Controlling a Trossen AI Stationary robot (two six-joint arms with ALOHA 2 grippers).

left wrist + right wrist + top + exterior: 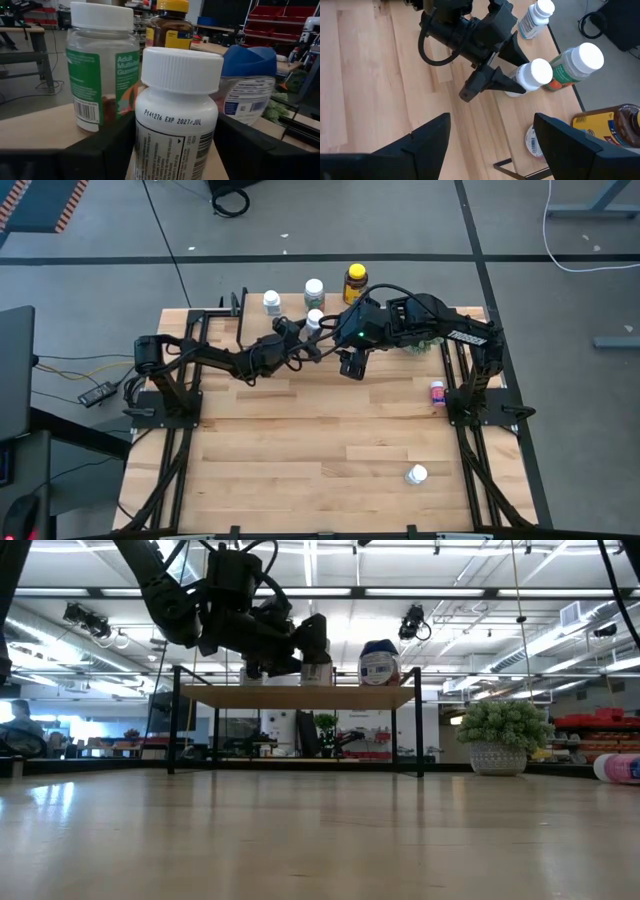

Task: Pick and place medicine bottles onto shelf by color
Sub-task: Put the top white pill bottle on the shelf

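On the light-wood shelf (250, 315) at the table's far side stand a white bottle (271, 302), a green-labelled white-capped bottle (102, 65), an amber yellow-capped bottle (355, 280) and a blue-lidded bottle (379, 662). In front of them a white-capped white bottle (177, 100) stands on its base on the shelf, between the fingers of my left gripper (312, 328), which reaches in level. My right gripper (492, 145) hangs open above the table just in front of the shelf, empty. My left gripper has the white bottle's body (150, 145) between its two fingers (495, 82), coming level from the table's left. The fingers lie close along both sides, and I cannot tell whether they touch it. The bottle stands upright on the shelf board.
A pink-labelled bottle (437, 392) lies on the table at the right. A white-capped bottle (416, 474) lies nearer the front right. A green potted plant (505, 730) stands right of the shelf, under my right arm. The table's near half is bare wood.
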